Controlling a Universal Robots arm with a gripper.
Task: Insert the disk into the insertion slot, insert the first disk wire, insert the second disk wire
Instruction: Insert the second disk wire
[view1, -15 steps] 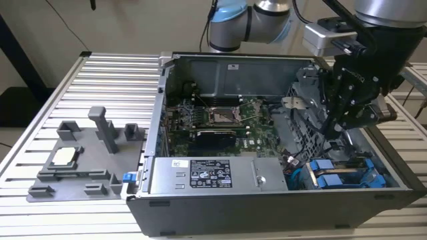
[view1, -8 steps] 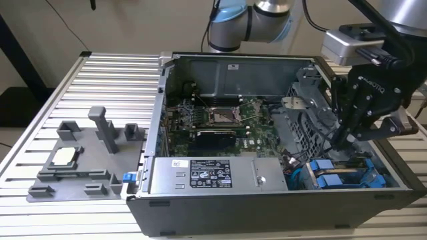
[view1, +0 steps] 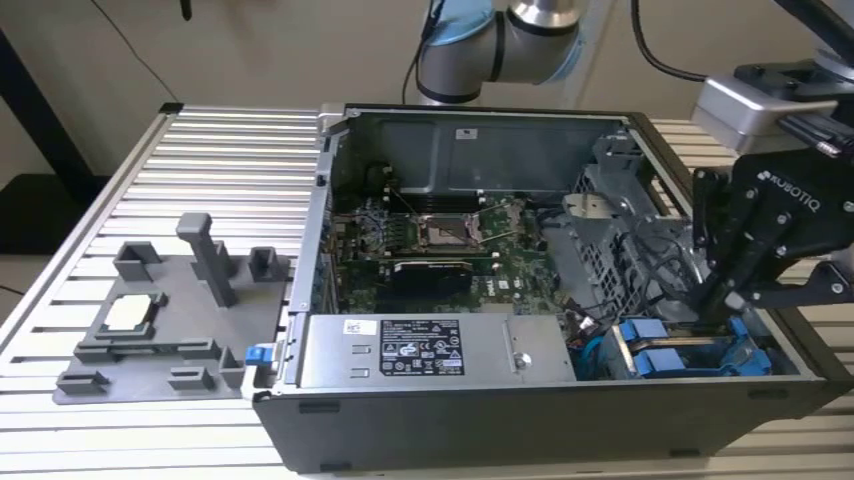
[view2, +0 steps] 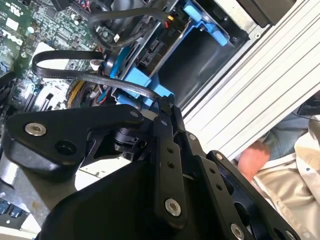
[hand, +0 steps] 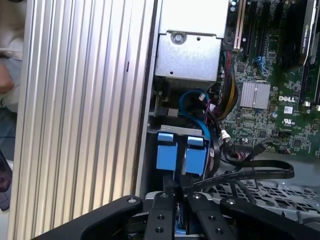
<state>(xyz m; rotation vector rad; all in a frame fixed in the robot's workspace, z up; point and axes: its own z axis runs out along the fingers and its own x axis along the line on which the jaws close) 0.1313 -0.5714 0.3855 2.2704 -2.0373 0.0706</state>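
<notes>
Exterior view: raised, looking steeply down into the open computer case (view1: 534, 250) on the ribbed table (view1: 227, 160). Both wrist views: riding close behind the gripper (hand: 175, 187), facing its fingers from opposite sides, sharing the blue carriers (view2: 135, 80) and black cable (hand: 250, 175).

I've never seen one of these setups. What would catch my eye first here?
Probably the opened computer case lying on the ribbed metal table, its green circuit board exposed. Next, the black gripper reaching down into the case at the exterior view's right, close above bright blue plastic carriers, beside a flat black cable.
</notes>
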